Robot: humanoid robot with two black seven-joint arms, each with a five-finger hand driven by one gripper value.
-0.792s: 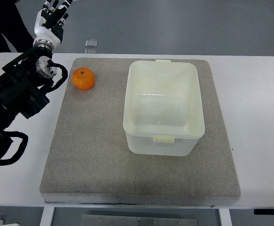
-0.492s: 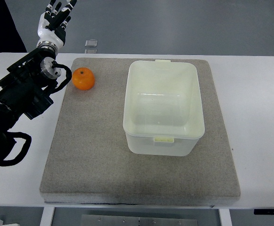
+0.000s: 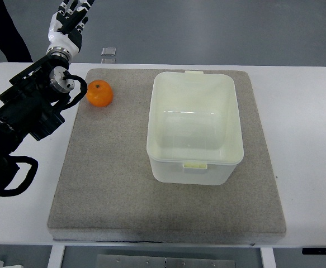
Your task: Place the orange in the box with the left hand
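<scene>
Top view, and here's the layout: the orange (image 3: 99, 93) sits on the grey mat (image 3: 112, 184), up in the mat's far left corner, resting free with nothing touching it. The left hand (image 3: 67, 25) is up beyond the far edge of the white surface (image 3: 302, 139), over the grey floor, well apart from the fruit. Its fingers (image 3: 73, 8) are stretched out and spread, partly cut by the top edge of the picture, and they grasp nothing at all. The black left arm (image 3: 23, 114) comes in from the left edge and runs up across the surface's left corner, its wrist joint just beside the orange's left side, though whether they touch I cannot tell. Over to the right of the orange stands the box (image 3: 194, 127), a pale translucent tub, open at the top, upright on the mat's far right half, with nothing inside. A small clear object (image 3: 108, 51) lies just past the surface's far edge. A dark trouser leg (image 3: 9, 30) of a person shows at the top left
</scene>
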